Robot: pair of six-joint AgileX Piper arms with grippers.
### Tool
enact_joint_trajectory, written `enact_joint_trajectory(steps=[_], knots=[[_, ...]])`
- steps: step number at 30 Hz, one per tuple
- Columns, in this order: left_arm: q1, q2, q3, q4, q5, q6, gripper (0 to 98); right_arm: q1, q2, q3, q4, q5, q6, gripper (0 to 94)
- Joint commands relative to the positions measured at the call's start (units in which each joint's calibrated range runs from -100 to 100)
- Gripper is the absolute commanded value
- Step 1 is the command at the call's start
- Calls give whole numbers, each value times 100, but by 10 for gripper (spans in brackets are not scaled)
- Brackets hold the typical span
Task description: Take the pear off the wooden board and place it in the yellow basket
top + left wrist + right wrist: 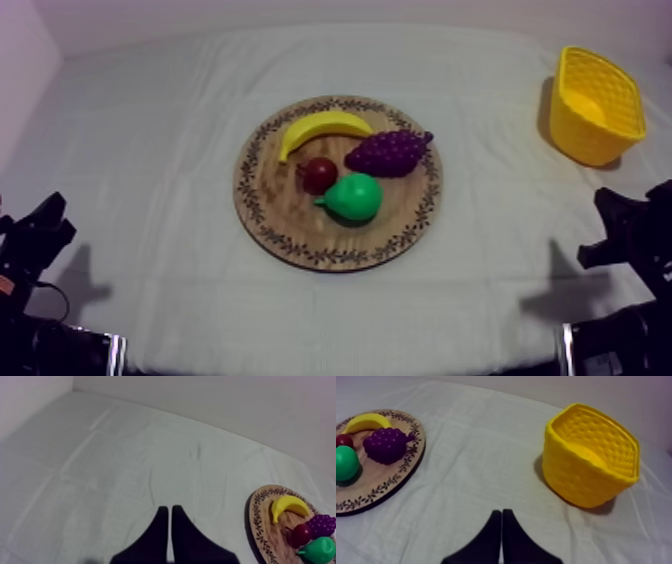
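Note:
A green pear (354, 197) lies on the round wooden board (280, 215) at the table's middle, on the board's near side. Beside it are a small red fruit (320, 174), a bunch of grapes (388, 152) and a banana (322, 127). The yellow basket (597, 105) stands at the far right. My left gripper (40, 235) rests low at the left and my right gripper (625, 225) low at the right, both far from the board. In the left wrist view the fingers (170, 526) lie together as a wedge; the right wrist view shows the same (501, 526).
The right wrist view has the basket (591, 461) ahead over bare cloth and the board (391, 483) with the pear (346, 462) off to one side. Open cloth surrounds the board on all sides.

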Motion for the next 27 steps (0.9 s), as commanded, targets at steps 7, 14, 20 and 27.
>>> enact_joint_trajectory(steps=[7,14,20,27], knots=[[0,-2,-5,-1,1,-1,1,-152,184,-2,68,-68,123,4],[0,-2,-5,-1,1,-1,1,-296,1435,-669,271,-750,-237,3],[0,-2,-5,-1,1,-1,1,-674,3064,-2749,131,163,-383,2],[0,-2,-5,-1,1,-1,1,-971,4571,-4893,-635,1530,230,2]])
